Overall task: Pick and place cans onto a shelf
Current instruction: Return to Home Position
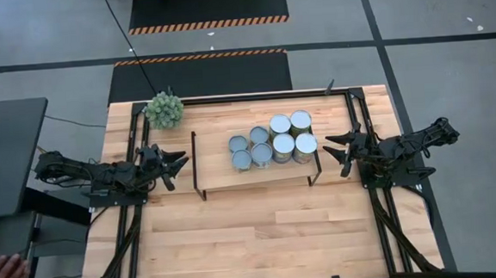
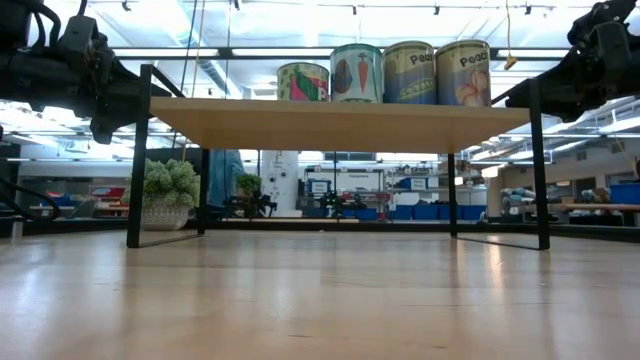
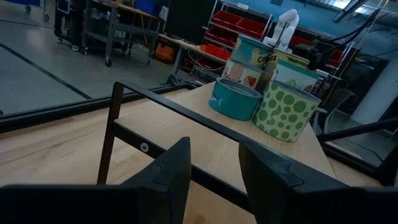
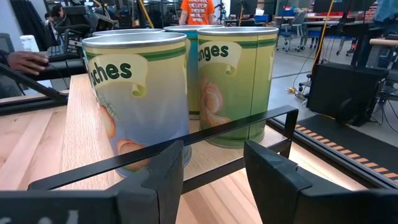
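While eight cans sit on the shelf mid-frame, I see left pincer and right pincer released, flanking it.

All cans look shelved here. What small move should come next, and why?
Likely pull both arms back to rest: all eight cans stand on the shelf, and the left gripper and right gripper hang open and empty beside its ends, so nothing seems left to carry.

I see grey floor, hazard-striped black mats beyond counter; dark desk beside; red bins on racks far back.
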